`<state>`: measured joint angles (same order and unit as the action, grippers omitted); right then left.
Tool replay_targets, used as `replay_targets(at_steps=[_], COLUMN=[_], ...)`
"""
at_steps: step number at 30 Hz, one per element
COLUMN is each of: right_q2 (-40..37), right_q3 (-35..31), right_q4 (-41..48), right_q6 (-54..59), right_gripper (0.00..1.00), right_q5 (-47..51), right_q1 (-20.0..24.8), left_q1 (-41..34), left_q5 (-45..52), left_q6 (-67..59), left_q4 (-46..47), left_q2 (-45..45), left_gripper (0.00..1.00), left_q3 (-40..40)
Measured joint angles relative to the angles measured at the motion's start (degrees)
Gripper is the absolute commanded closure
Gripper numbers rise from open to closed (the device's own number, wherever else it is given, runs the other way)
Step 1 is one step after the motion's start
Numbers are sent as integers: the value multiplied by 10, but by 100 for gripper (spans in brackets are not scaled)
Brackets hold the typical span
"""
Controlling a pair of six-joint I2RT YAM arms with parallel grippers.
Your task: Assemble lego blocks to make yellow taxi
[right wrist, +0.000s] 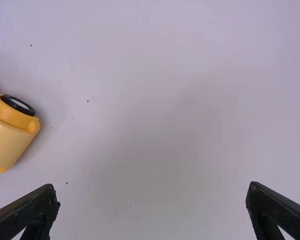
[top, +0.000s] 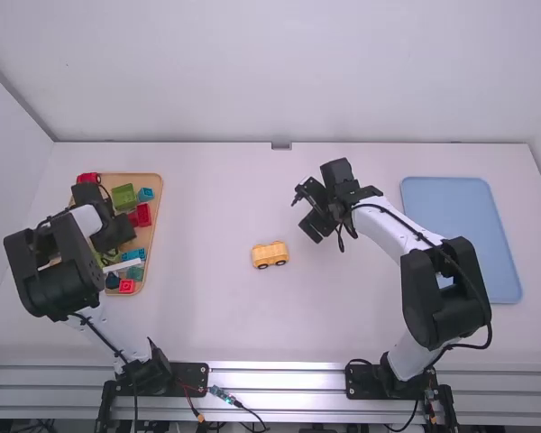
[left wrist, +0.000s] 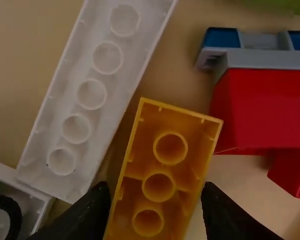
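Over the wooden tray in the high view is my left gripper. In the left wrist view my left gripper is open, its fingers on either side of a yellow brick that lies hollow side up. A yellow car base with black wheels stands near the table's middle. Up and to the right of it my right gripper is held above the table. The right wrist view shows my right gripper wide open with nothing between its fingers, and part of the car base off to one side.
The wooden tray holds several loose bricks. Close to the yellow brick lie a long white brick and a red piece. A blue tray lies at the table's right.
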<state>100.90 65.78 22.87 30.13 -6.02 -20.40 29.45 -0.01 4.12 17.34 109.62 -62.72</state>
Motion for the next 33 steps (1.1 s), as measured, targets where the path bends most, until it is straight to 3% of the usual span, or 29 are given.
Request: replay_targets(at_steps=[27,32,33], right_q2=[0,0,0], right_q3=[0,0,0], right_q4=[0,0,0], right_q6=[-1,-1,-1], right_gripper=[1,1,1], right_q5=[0,0,0], right_q1=[0,0,0], left_q1=[0,0,0], left_q5=[41,41,41], left_q6=[-76,-76,-74], left_q4=[-10,-26,-31], left_q2=[0,0,0], left_gripper=[75,75,80], left_q3=[0,0,1])
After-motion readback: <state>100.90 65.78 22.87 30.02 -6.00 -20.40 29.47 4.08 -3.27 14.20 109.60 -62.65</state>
